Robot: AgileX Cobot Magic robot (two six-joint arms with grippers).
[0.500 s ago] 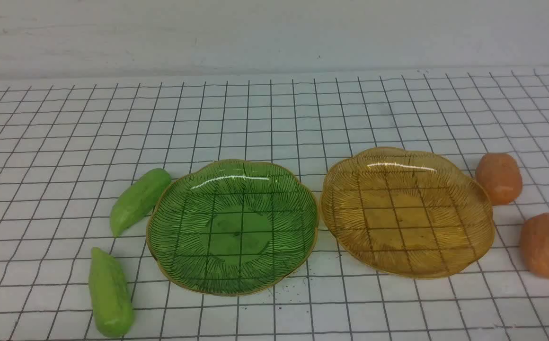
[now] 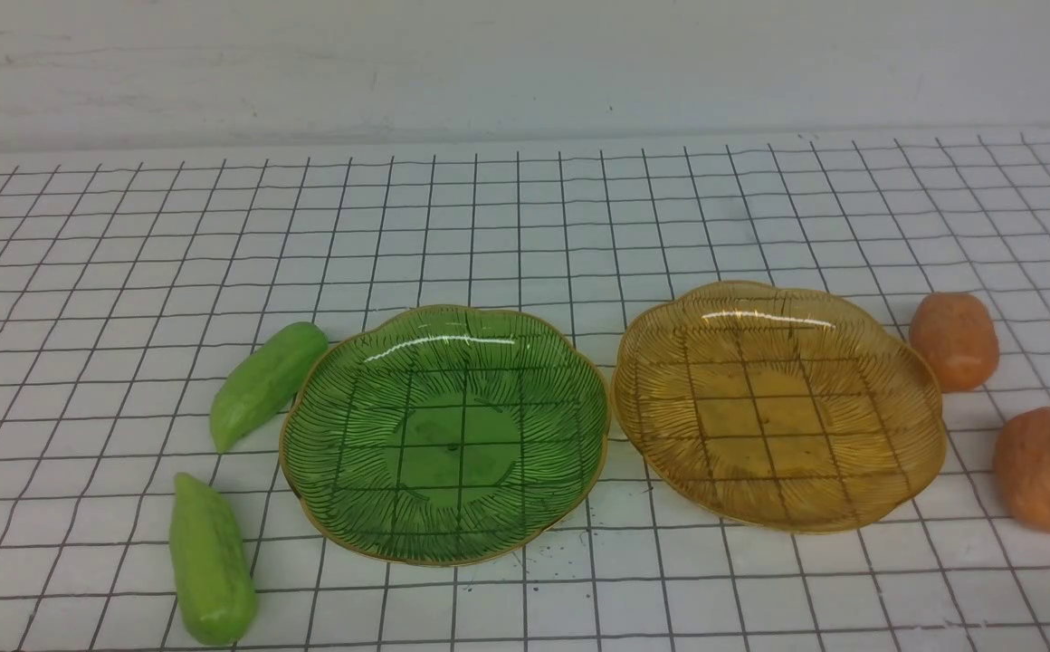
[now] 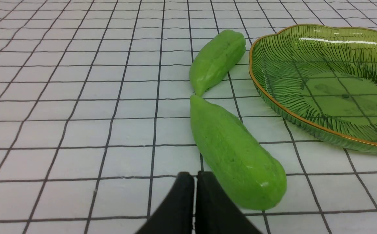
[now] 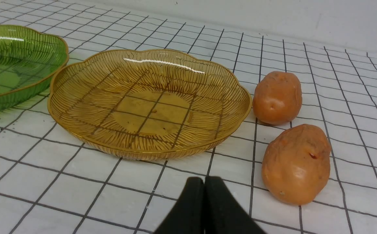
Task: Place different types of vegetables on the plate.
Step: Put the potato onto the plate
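Cucumbers [image 2: 267, 385] [image 2: 210, 561] beside green plate [image 2: 443, 309] rim, potatoes [image 2: 954, 340] [image 2: 1046, 469] beside amber plate [image 2: 760, 285] rim; end effectors [image 3: 195, 177] [image 4: 204, 181] clenched

two smooth light-green tapered pieces, far cucumber [image 2: 267, 385] and near cucumber [image 2: 210, 561], lie flat just left of the green plate [image 2: 443, 435], while two stubby orange-brown ovals, far potato [image 2: 953, 340] and near potato [image 2: 1047, 469], lie just right of the amber plate [image 2: 778, 407].
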